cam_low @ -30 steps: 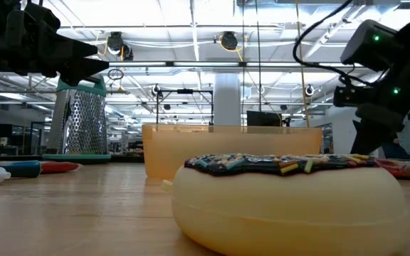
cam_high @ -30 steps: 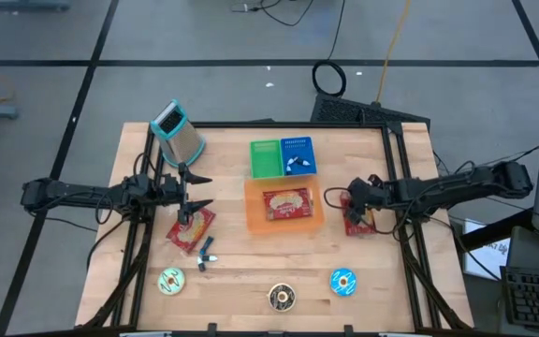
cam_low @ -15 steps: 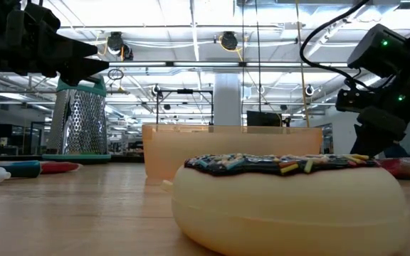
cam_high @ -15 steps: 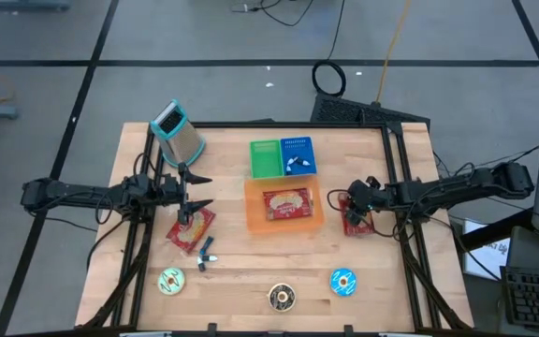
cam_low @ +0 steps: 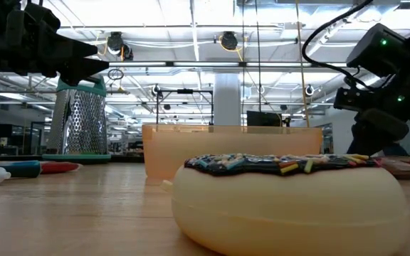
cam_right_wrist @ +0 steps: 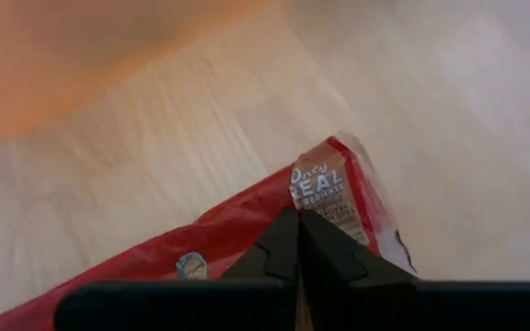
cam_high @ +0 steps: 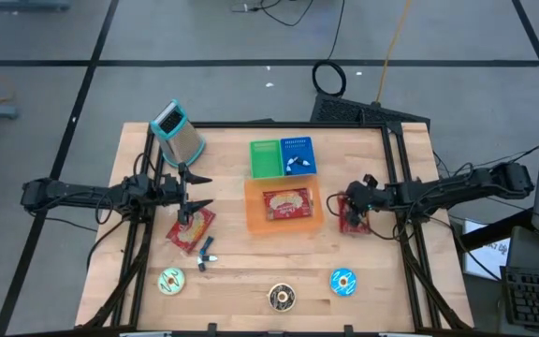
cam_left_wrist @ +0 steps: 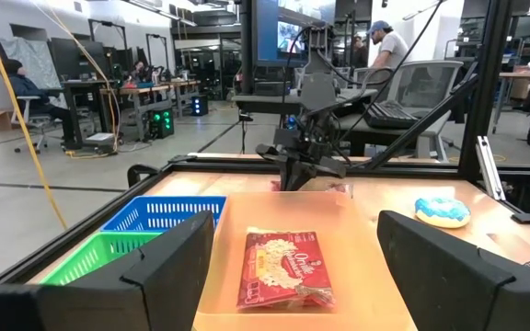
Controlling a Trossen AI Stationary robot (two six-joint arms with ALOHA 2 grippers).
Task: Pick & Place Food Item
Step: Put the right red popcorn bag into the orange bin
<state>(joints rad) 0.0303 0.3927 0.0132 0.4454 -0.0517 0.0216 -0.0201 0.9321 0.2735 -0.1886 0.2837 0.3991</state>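
A red snack packet point(cam_high: 355, 217) lies on the wooden table right of the orange bin point(cam_high: 254, 217). My right gripper point(cam_high: 348, 208) slants down onto it and is shut on it; the right wrist view shows the packet point(cam_right_wrist: 201, 248) under the shut fingers. A second red packet point(cam_high: 285, 203) lies flat in the bin, and a third point(cam_high: 192, 228) lies on the table at the left. My left gripper point(cam_high: 197, 191) hangs open and level above that third packet, touching nothing; in its wrist view its fingers point(cam_left_wrist: 178, 262) frame the bin. My right gripper pinches the red packet's film point(cam_right_wrist: 334, 207) between its two shut fingertips, a little in from the printed end. The fingers slant down from the table's right side. That end looks slightly raised; the rest of the packet lies on the table.
Green point(cam_high: 265, 158) and blue point(cam_high: 298, 155) baskets stand behind the bin, and a metal grater point(cam_high: 180, 132) sits at the far left. Three doughnuts point(cam_high: 170, 280) point(cam_high: 282, 297) point(cam_high: 342, 281) lie along the near edge. A marker point(cam_high: 204, 252) lies near the left packet.
My right gripper has tipped further down and rolled a little over the packet right of the bin, and its fingers have shut on it. The packet has shifted slightly toward the bin. My left arm has kept still.
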